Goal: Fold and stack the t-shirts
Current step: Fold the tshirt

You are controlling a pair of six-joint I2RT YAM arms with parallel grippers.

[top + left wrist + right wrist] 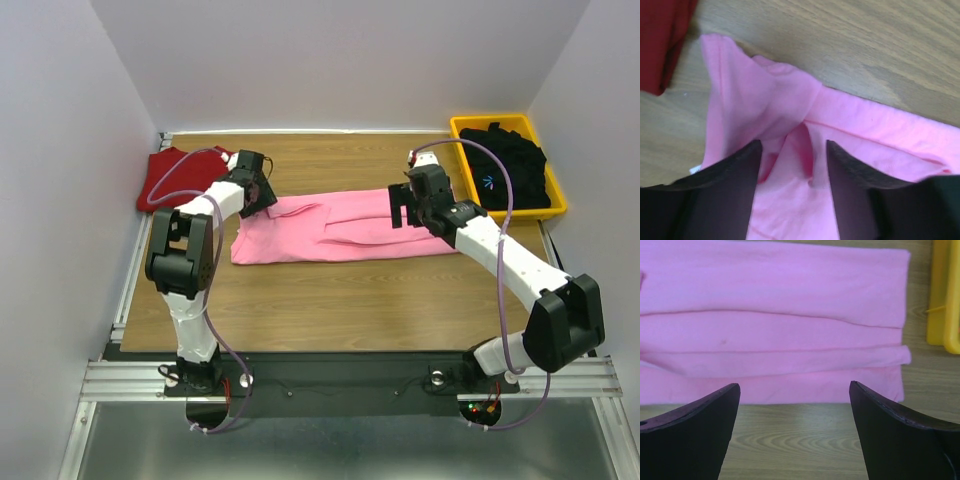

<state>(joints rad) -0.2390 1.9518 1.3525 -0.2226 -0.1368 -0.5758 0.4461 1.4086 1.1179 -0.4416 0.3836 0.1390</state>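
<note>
The yellow bin holds the black t-shirt, blue mark upward.

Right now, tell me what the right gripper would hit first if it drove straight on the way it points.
Most likely the pink t-shirt: the open right gripper aims at its folded near edge. Depth is unclear, so it could touch the bare table just short of that edge.

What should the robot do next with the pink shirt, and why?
Probably lower the right gripper onto the right end of the pink shirt and pinch it. The shirt lies as a long folded strip, that gripper hangs open over that end, and the left gripper sits at the other end with cloth between its fingers. Halving looks next.
</note>
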